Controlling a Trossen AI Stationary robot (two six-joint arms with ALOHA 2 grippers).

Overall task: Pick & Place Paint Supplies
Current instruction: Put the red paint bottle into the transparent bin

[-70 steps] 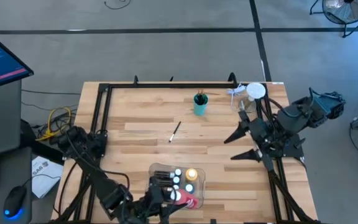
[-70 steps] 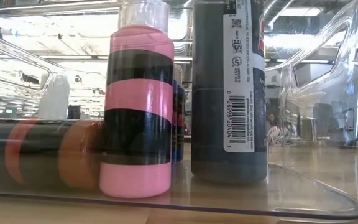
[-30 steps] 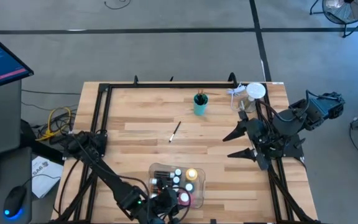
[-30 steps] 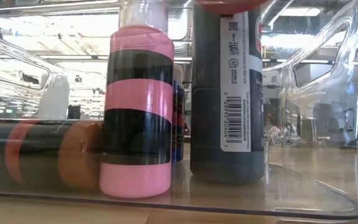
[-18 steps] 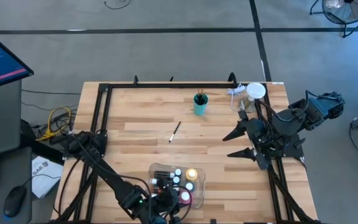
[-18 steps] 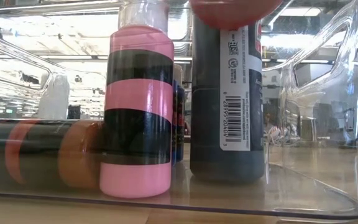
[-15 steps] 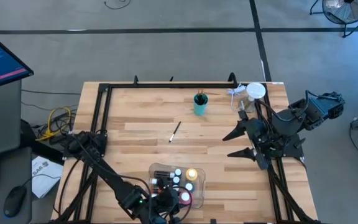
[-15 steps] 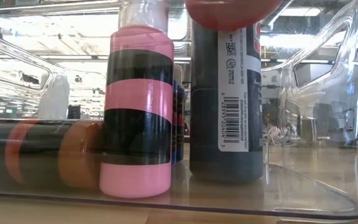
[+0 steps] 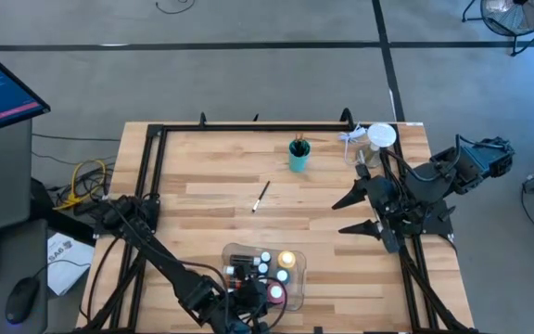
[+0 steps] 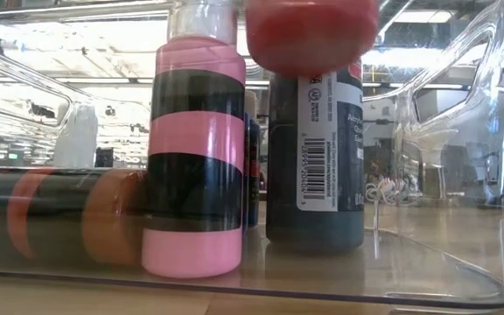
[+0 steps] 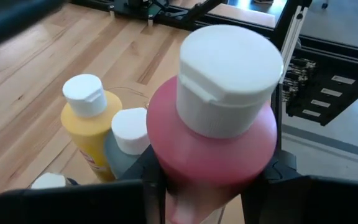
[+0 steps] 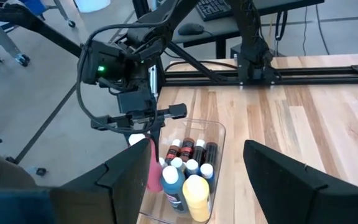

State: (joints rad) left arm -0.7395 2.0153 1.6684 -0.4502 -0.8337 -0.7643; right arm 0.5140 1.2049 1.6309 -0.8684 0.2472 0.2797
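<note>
My left gripper (image 11: 213, 186) pinches the red bottle (image 11: 219, 149).
Cap up, seemingly upright, above the tray (image 12: 219, 134).

We note a table (image 9: 202, 186) of pale wood planks, smooth with a faint sheen. The tray (image 10: 462, 262) is clear glossy plastic. The pink bottle (image 11: 213, 155) looks like smooth matt plastic with a white plastic cap (image 11: 229, 74). The black bottle (image 10: 313, 175) carries a white paper label (image 10: 319, 144).
</note>
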